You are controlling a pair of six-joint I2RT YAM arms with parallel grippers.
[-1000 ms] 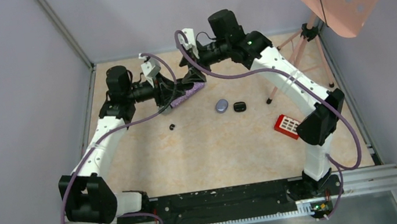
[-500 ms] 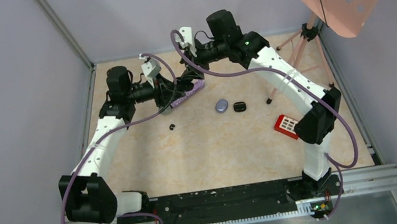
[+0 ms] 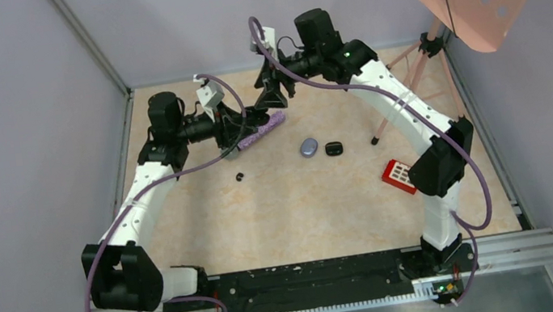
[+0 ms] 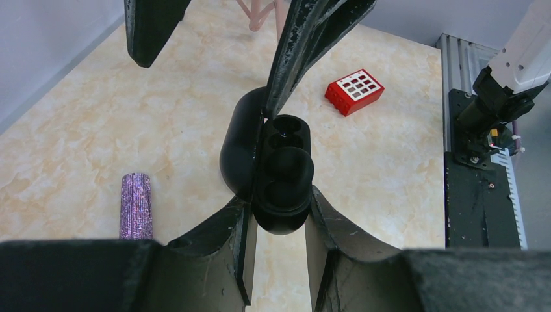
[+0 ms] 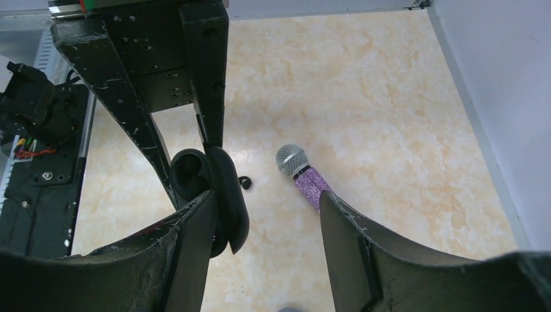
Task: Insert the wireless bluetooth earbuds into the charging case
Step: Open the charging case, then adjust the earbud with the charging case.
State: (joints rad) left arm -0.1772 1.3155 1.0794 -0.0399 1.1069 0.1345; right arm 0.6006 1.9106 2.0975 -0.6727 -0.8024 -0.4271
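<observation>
A lone black earbud (image 3: pixel 240 177) lies on the table (image 3: pixel 306 217), near a grey case (image 3: pixel 308 147) and a black case (image 3: pixel 333 148). Farther back, by the glitter microphone (image 3: pixel 263 131), the left hand (image 4: pixel 279 201) is clamped on an open charging case (image 4: pixel 281 162), held off the table. The right hand (image 5: pixel 266 198) has its fingers apart, one just beside the lid.

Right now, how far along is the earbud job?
Done: the black charging case is in the air with its lid open. In hand: the left gripper clamps it while the right gripper stands open at the lid. Left: one black earbud lies on the table, and I can't see any earbud seated in the case.
</observation>
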